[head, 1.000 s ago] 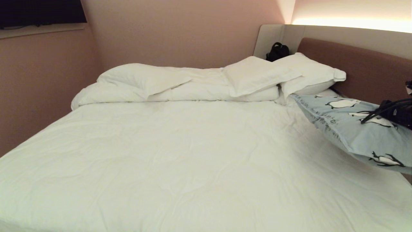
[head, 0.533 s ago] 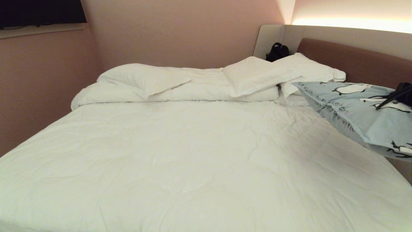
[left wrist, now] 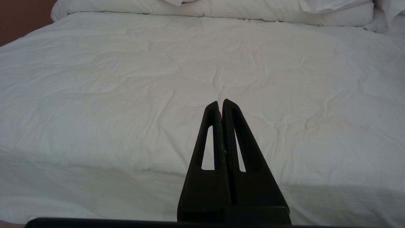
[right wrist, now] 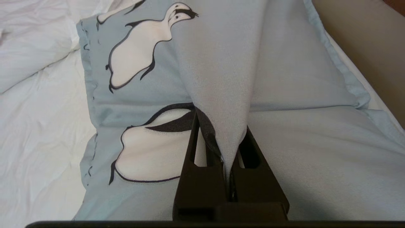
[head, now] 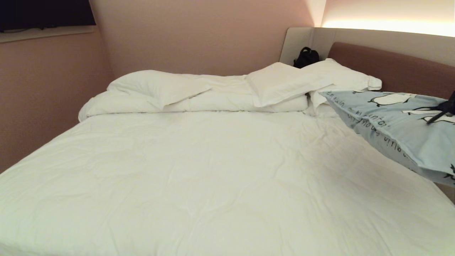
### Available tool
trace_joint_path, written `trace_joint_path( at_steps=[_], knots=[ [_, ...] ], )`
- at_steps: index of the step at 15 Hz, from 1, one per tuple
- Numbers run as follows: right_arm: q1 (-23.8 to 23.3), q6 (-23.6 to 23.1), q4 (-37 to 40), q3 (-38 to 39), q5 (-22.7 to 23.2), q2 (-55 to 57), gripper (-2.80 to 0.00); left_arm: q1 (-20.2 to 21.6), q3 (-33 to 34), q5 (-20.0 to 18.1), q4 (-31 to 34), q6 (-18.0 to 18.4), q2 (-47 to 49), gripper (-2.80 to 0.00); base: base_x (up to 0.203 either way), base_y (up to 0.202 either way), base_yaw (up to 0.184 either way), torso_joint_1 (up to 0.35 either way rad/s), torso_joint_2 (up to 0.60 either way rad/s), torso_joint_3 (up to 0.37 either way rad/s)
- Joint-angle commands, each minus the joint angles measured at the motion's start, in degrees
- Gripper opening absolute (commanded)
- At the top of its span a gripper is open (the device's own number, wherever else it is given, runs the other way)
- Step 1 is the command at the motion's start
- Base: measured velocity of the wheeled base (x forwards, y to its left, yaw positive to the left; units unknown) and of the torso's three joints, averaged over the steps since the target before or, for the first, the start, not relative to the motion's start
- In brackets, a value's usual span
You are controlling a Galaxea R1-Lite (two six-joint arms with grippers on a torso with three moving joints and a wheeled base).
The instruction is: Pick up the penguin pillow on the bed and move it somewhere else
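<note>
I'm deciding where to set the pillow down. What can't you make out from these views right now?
- Head view: the penguin pillow runs off the right edge, so its far end is unseen, and only a dark sliver of the right gripper shows.
- Right wrist view: a pinched fold of the pillow hides the fingertips.
- Head view: the dark object behind the white pillows is too small to identify.
- Left gripper: seen only in its own wrist view.

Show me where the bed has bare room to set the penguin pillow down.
The white sheet is bare from the folded duvet down to the near edge. Crowded: the far end, with white pillows stacked by the headboard. The right gripper holds the penguin pillow over the right side.
</note>
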Motion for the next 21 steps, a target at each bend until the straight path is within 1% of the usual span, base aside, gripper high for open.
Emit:
trace_joint_path(
  at_steps=[1, 7, 9, 21],
  knots=[
    [0.02, 0.17, -0.16, 2.31, 0.13, -3.50, -2.80, 0.01, 0.00, 0.03, -0.08, 0.03, -0.02, -2.80, 0.000, 0.000, 0.000, 0.000, 0.00, 0.000],
    [0.15, 0.27, -0.17, 3.12, 0.21, -3.52, -2.80, 0.01, 0.00, 0.03, -0.15, 0.28, -0.02, -2.80, 0.000, 0.000, 0.000, 0.000, 0.00, 0.000],
    [0.28, 0.27, -0.17, 3.10, 0.21, -3.45, -2.80, 0.01, 0.00, 0.03, -0.17, 0.29, -0.02, -2.80, -0.001, 0.085, 0.001, 0.002, 0.01, 0.002],
    [0.28, 0.36, -0.17, 3.03, 0.13, -3.26, -2.80, 0.01, 0.00, 0.03, -0.17, 0.29, -0.02, -2.80, 0.000, 0.194, 0.001, 0.003, 0.00, 0.003]
  ],
)
